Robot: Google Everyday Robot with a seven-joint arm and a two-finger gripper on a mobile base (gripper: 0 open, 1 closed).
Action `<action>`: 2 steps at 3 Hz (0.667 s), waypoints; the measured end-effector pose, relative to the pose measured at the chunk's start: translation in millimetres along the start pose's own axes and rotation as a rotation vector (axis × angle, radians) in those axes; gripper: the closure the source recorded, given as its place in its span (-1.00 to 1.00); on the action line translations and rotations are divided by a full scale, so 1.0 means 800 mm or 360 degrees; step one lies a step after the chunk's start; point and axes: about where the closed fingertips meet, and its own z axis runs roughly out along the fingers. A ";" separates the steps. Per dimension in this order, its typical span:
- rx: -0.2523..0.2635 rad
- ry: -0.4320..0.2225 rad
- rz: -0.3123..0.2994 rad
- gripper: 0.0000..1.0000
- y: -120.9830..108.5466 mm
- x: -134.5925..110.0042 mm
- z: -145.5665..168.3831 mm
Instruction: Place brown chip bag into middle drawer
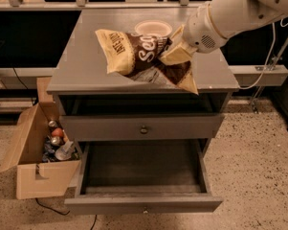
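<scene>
The brown chip bag (138, 57) has a dark brown middle with white script and cream-yellow ends. It hangs in the air just above the grey cabinet top (81, 66). My gripper (174, 51) is shut on the bag's right part and holds it up, with the white arm coming in from the upper right. The open drawer (143, 178) is the lowest one, pulled out wide open and empty, with a small knob on its front panel (144, 208). The bag is above and behind the open drawer.
A small round cream bowl (152, 28) sits on the cabinet top behind the bag. A shut drawer front with a knob (143, 128) is above the open drawer. An open cardboard box (40, 155) with cans stands on the floor at the left.
</scene>
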 end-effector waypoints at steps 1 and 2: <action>-0.0094 0.0131 0.0078 1.00 0.036 0.045 -0.011; -0.0193 0.0263 0.0154 1.00 0.078 0.085 -0.020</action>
